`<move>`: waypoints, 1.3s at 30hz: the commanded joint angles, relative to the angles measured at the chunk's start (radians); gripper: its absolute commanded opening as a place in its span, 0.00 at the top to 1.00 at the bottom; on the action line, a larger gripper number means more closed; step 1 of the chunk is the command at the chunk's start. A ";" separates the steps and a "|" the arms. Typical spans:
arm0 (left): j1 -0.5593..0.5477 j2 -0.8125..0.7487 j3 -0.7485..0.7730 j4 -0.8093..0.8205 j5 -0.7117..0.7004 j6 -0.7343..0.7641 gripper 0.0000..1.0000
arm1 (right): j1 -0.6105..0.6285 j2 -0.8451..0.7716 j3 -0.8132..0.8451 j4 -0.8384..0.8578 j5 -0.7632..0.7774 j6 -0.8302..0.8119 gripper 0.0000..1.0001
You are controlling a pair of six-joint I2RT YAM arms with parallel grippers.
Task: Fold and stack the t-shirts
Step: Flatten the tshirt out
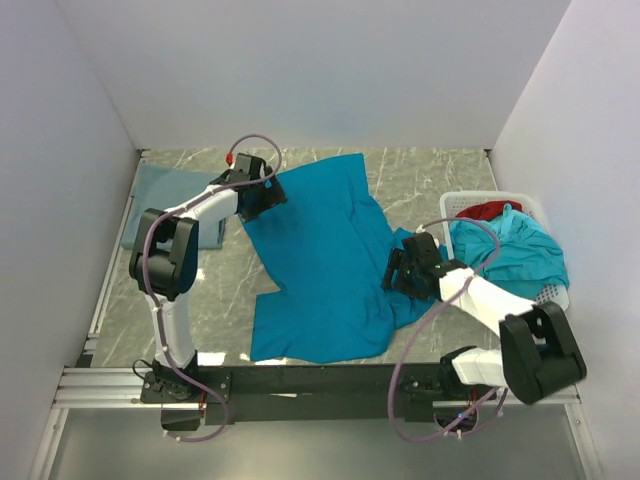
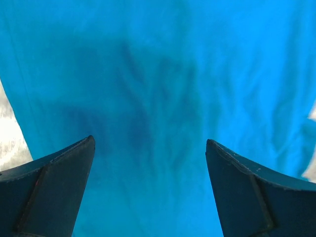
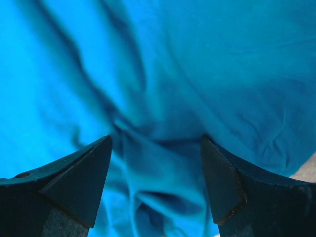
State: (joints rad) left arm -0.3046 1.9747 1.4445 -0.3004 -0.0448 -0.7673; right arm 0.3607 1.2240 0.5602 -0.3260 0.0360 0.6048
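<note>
A bright teal t-shirt (image 1: pixel 325 262) lies spread and rumpled across the middle of the table. My left gripper (image 1: pixel 262 198) sits over its far left edge, jaws open, the flat cloth (image 2: pixel 158 98) filling its view between the fingers. My right gripper (image 1: pixel 402 270) sits at the shirt's right edge, jaws open, with a raised fold of cloth (image 3: pixel 158 148) between the fingers. A folded grey-blue shirt (image 1: pixel 165 195) lies at the far left. More teal shirts (image 1: pixel 515 255) and a red one (image 1: pixel 490 211) are heaped in the basket.
A white perforated basket (image 1: pixel 550 292) stands at the right by the wall. White walls close in the left, back and right. A metal rail (image 1: pixel 320 385) runs along the near edge with both arm bases.
</note>
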 commanded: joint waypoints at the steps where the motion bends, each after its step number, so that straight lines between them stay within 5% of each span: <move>1: -0.004 0.006 -0.018 -0.017 0.033 0.016 0.01 | -0.022 0.078 0.075 0.036 -0.001 -0.010 0.20; 9: -0.016 -0.089 -0.325 0.081 0.190 -0.027 0.01 | -0.058 0.294 0.254 0.005 -0.024 -0.046 0.18; 15: -0.088 -0.263 -0.551 0.080 0.181 -0.082 0.01 | -0.071 0.469 0.459 -0.024 -0.073 -0.088 0.17; 23: -0.293 -0.486 -0.873 0.164 0.301 -0.292 0.00 | -0.068 0.749 0.780 -0.068 -0.231 -0.157 0.16; 27: -0.413 -0.722 -0.879 0.130 0.208 -0.322 0.00 | -0.049 0.818 0.969 -0.094 -0.275 -0.187 0.12; 33: -0.423 -0.855 -0.728 -0.097 -0.083 -0.233 0.01 | 0.001 0.712 1.055 -0.148 -0.177 -0.226 0.10; 39: -0.294 -0.768 -0.615 -0.063 -0.141 -0.123 0.01 | 0.067 0.331 0.645 -0.075 -0.077 -0.137 0.09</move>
State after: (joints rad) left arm -0.6556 1.1648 0.7834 -0.3698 -0.1036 -0.9730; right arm 0.3920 1.7443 1.3647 -0.4145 -0.1074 0.4232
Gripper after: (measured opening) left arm 0.994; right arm 0.906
